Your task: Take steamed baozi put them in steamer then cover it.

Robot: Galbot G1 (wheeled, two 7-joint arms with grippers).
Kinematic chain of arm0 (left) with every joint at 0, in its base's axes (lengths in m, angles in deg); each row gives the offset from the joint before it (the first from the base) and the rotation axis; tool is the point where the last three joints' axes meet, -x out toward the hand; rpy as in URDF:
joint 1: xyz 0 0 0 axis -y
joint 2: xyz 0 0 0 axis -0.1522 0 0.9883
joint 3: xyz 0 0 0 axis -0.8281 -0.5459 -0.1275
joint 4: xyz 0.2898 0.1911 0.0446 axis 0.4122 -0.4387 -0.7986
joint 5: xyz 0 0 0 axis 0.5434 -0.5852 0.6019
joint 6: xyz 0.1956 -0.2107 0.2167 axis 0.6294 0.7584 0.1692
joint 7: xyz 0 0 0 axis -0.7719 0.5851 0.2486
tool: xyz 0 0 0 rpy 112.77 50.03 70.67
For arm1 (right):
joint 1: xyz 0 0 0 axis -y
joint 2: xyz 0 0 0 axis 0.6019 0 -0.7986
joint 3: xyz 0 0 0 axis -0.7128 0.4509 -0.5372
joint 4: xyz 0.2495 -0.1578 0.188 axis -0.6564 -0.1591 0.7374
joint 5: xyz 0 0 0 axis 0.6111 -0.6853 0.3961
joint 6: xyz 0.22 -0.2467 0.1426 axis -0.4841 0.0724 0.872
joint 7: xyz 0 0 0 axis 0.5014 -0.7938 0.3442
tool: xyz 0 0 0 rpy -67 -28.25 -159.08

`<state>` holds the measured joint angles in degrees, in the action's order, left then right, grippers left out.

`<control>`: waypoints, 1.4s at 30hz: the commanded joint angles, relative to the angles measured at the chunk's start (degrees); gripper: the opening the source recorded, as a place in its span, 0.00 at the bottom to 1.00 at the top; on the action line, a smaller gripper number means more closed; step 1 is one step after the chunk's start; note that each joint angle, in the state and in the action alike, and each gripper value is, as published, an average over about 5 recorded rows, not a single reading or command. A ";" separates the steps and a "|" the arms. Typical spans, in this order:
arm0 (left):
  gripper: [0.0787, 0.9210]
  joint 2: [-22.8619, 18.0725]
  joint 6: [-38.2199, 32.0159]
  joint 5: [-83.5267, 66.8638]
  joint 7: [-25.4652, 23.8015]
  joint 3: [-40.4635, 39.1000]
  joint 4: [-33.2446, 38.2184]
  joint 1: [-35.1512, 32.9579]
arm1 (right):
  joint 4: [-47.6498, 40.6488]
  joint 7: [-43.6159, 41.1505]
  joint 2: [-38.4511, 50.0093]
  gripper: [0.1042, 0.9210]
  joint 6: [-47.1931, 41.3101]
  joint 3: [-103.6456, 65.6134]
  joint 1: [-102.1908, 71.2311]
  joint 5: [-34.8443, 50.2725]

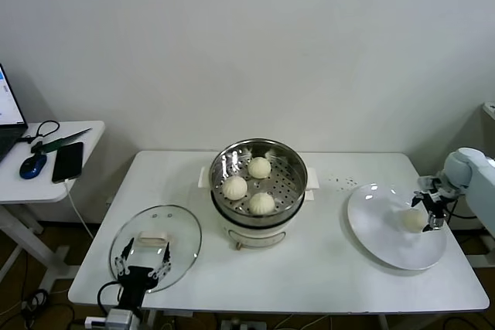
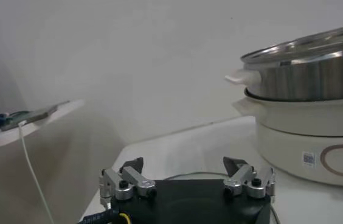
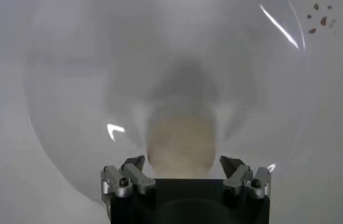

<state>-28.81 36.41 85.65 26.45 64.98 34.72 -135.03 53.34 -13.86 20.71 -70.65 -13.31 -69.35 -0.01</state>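
Note:
The steel steamer (image 1: 292,166) stands mid-table on its white base and holds three baozi (image 1: 259,167) on the perforated tray. It also shows in the left wrist view (image 2: 308,73). A fourth baozi (image 1: 414,219) lies on the white plate (image 1: 379,229) at the right. My right gripper (image 1: 428,205) is open just above it, the baozi (image 3: 180,143) between the spread fingers, not gripped. The glass cover (image 1: 182,229) with its white handle (image 1: 153,239) lies flat at the front left. My left gripper (image 1: 143,262) is open, held well above the cover.
A side table at far left carries a phone (image 1: 68,161), a mouse (image 1: 32,165) and cables. Small dark crumbs (image 1: 344,183) lie on the table between the steamer and the plate. The plate reaches close to the table's right edge.

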 commanded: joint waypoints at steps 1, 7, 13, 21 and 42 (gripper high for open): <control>0.88 -0.08 0.10 -0.05 0.02 0.00 -0.18 -0.06 | -4.39 -0.43 -3.17 0.88 0.54 -2.32 -0.68 -1.90; 0.88 -0.07 0.08 -0.21 0.02 0.06 -0.11 -0.16 | -4.02 -1.07 -3.12 0.86 0.41 -1.74 -0.35 -1.46; 0.88 -0.11 0.09 -0.67 -0.03 -0.04 0.07 -0.38 | -1.30 -1.71 -1.38 0.77 -1.61 2.12 1.53 3.19; 0.88 -0.02 -0.20 -1.32 -0.26 -0.10 0.37 -0.76 | 6.70 -1.57 1.88 0.71 -7.51 20.33 15.02 22.98; 0.88 0.87 -1.18 -3.40 -2.87 -2.68 2.70 -0.25 | 27.30 7.38 -17.36 0.71 -21.44 67.32 57.58 75.32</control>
<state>-28.04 35.60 82.78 24.34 63.00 36.78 -135.60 69.83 -10.73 13.00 -85.54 35.05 -27.90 51.57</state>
